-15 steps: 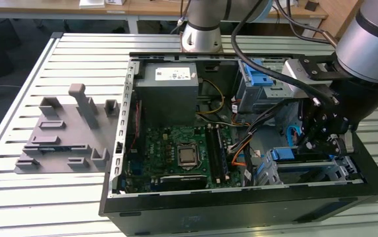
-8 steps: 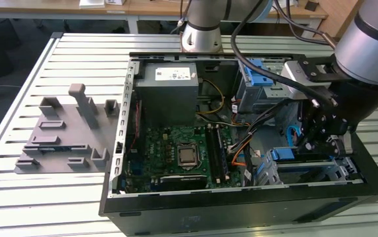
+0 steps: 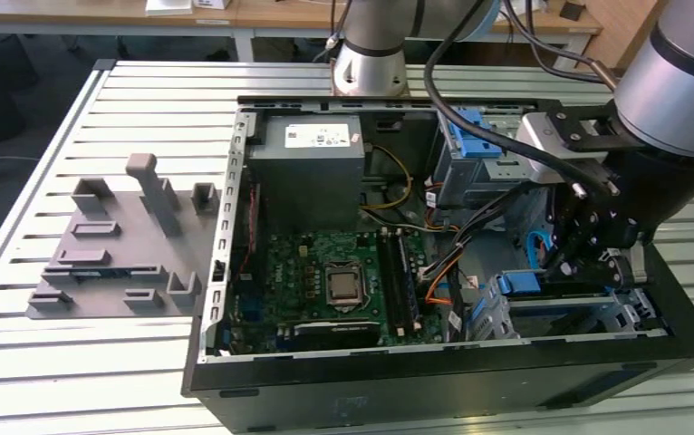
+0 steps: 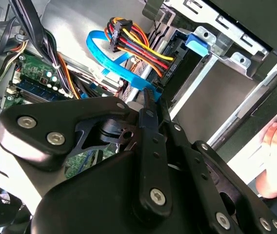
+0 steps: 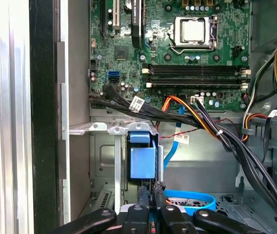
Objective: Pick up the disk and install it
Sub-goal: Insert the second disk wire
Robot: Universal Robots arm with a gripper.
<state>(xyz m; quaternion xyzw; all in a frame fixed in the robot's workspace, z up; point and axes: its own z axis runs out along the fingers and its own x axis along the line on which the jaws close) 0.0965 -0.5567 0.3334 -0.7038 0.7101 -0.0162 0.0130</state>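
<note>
My gripper (image 3: 563, 270) reaches down into the open computer case (image 3: 444, 372) at the exterior view's right, over the metal drive cage (image 3: 564, 313). Its fingers look shut, with nothing visible between them, in both wrist views (image 4: 150, 96) (image 5: 151, 189). Right at the fingertips a blue plastic piece (image 5: 142, 162) sits in the cage's dark slot. I cannot tell whether this is the disk's carrier end or the cage's latch. The disk's silver face is hidden.
A person's hand (image 4: 276, 148) is beyond the case's outer edge. A blue flat cable (image 4: 108, 61) and a red-yellow power plug (image 4: 121, 36) hang close to the fingertips. The motherboard (image 3: 335, 281), the grey power-supply box (image 3: 311, 172) and a second cage (image 3: 480, 149) share the case. A grey fixture (image 3: 118, 249) lies on the slatted table.
</note>
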